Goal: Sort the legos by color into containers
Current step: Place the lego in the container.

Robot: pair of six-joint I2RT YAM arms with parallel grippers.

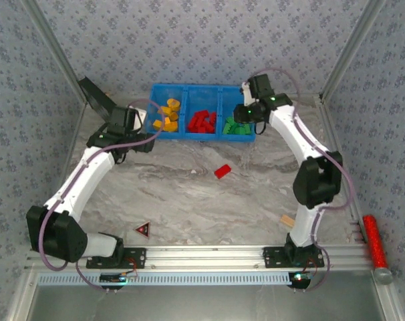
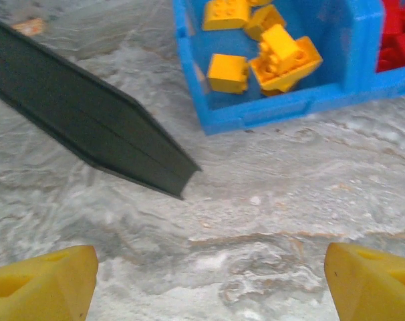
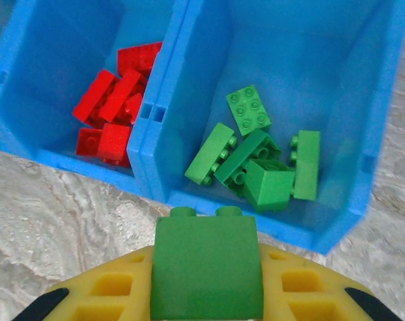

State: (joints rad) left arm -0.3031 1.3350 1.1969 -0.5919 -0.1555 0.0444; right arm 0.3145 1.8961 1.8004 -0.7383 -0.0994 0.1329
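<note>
"Marbled grey tabletop (image 1: 189, 194), blue bin (image 1: 189, 138) at its far side. Where's the piece in hand?"

"A green brick (image 3: 206, 267) sits clamped in the right gripper (image 1: 246, 115), close to the bin's near wall and facing the green compartment (image 3: 289, 73), where several green bricks (image 3: 246, 157) lie."

"How to drop it well?"

"I'd carry it past the wall, over bare floor, then part the fingers. Letting go early risks a bounce off the rim."

"The other arm?"

"Left gripper (image 2: 209, 287) hangs wide apart, empty, beside the yellow compartment (image 2: 323, 40). One red brick (image 1: 222, 171) lies loose mid-table."
</note>
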